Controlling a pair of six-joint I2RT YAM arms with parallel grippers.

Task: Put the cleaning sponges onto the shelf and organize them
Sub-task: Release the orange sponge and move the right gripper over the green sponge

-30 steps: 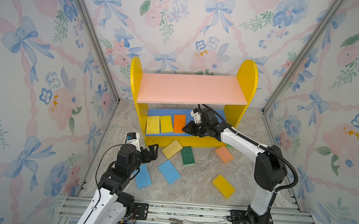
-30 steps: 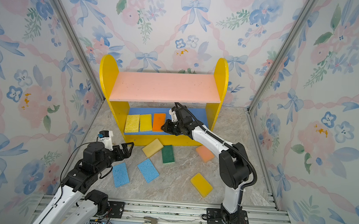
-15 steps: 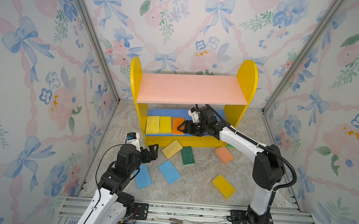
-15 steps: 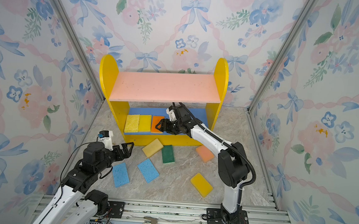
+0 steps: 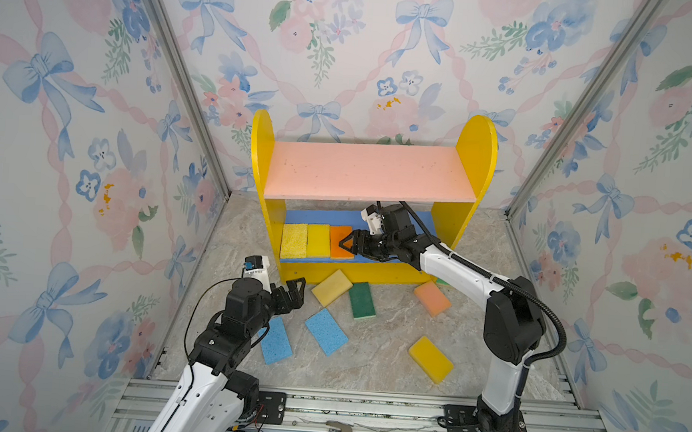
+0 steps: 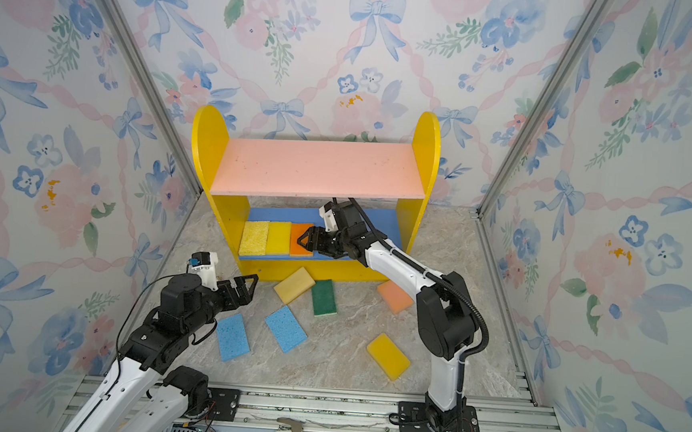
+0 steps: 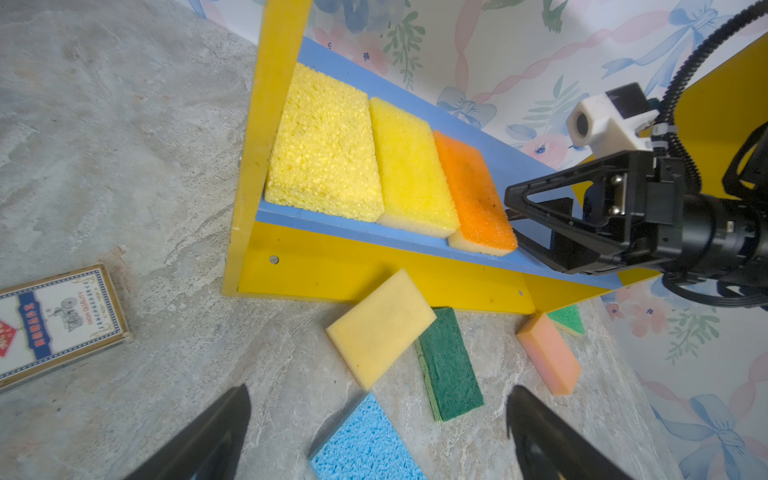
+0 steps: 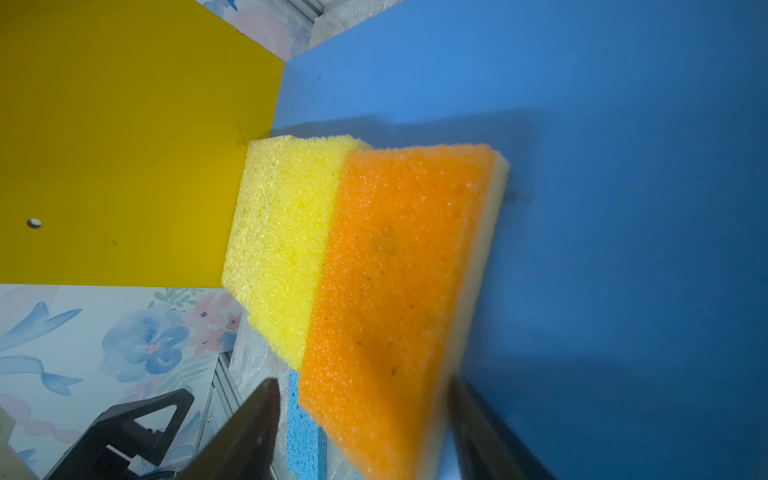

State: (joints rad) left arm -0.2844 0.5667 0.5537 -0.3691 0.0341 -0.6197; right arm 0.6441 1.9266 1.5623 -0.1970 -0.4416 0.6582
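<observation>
Your right hand (image 5: 347, 243) reaches in under the pink upper board (image 5: 370, 171) of the small wooden shelf (image 5: 477, 151), which has yellow round-topped side panels. Its jaws stand apart, one on each side of the near end of the flat orange foam sponge (image 8: 395, 270), and are not closed on it. That sponge lies flat on the blue lower board (image 8: 623, 166).

Beyond it from the hand sit a smooth yellow sponge (image 5: 318, 240) and then a coarse yellow sponge (image 5: 294, 240). The three lie edge to edge, with the last against the side panel. Behind the hand the blue board runs open to the other panel, and the pink board is close above the wrist.

Your left hand (image 5: 295, 293) is spread wide and holds nothing. It hangs over the grey marbled surface (image 5: 389, 353) by the shelf's front corner. Ahead of it a pale yellow sponge (image 5: 332, 287) touches a dark green sponge (image 5: 362, 300). Below it lie a light blue sponge (image 5: 326, 331) and a second light blue sponge (image 5: 277, 341).

A peach sponge (image 5: 432, 298) lies under the right forearm, beside the corner of a bright green sponge (image 7: 567, 318). A bright yellow sponge (image 5: 431, 359) lies well apart. A printed card box (image 7: 58, 320) lies off to the left hand's side.
</observation>
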